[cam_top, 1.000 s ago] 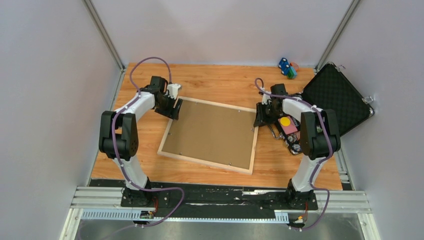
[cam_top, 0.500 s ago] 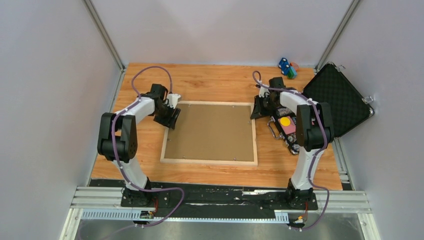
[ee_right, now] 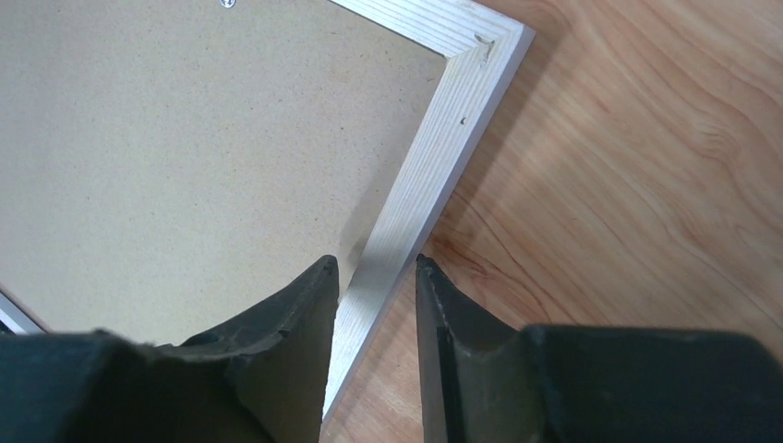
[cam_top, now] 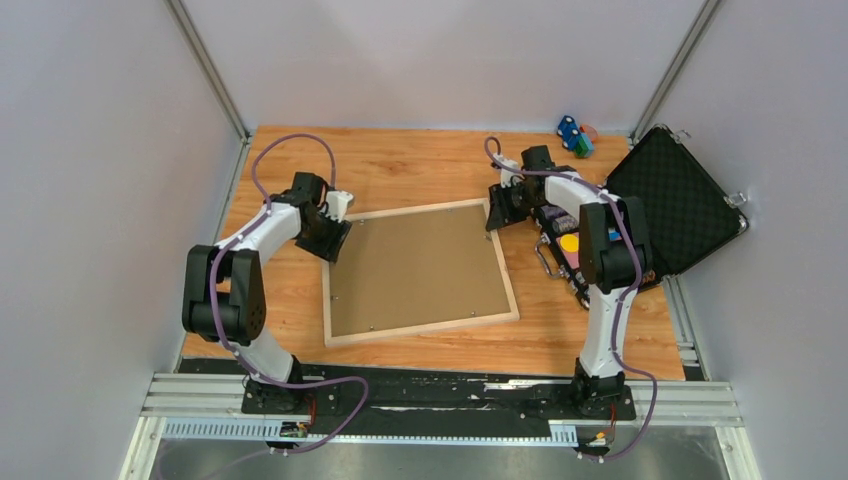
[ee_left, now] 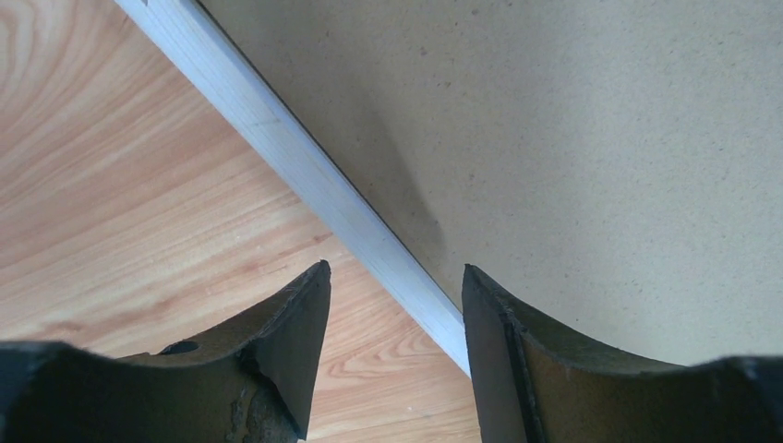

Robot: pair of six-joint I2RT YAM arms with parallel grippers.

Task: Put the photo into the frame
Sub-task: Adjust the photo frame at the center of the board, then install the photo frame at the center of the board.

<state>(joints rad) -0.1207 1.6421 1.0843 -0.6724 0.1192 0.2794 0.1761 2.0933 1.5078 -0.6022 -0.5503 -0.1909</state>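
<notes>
- Robot lab test cell.
- Plain grey panel walls (cam_top: pixel 450 60) on aluminium posts (cam_top: pixel 205 65) enclose 9, 12 and 3 o'clock.
- Cabled left arm (cam_top: pixel 255 235) and right arm (cam_top: pixel 605 250) are bolted to a metal rail (cam_top: pixel 450 400) at 6 o'clock of a wood-grain table (cam_top: pixel 420 165).
- Foam-lined black case (cam_top: pixel 675 210) lies open at 2 o'clock.

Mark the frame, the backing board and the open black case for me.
Frame (cam_top: pixel 425 326): top view, on its near wooden rail.
Backing board (cam_top: pixel 415 268): top view, middle of its brown face.
Open black case (cam_top: pixel 672 200): top view, on its foam-lined lid.
</notes>
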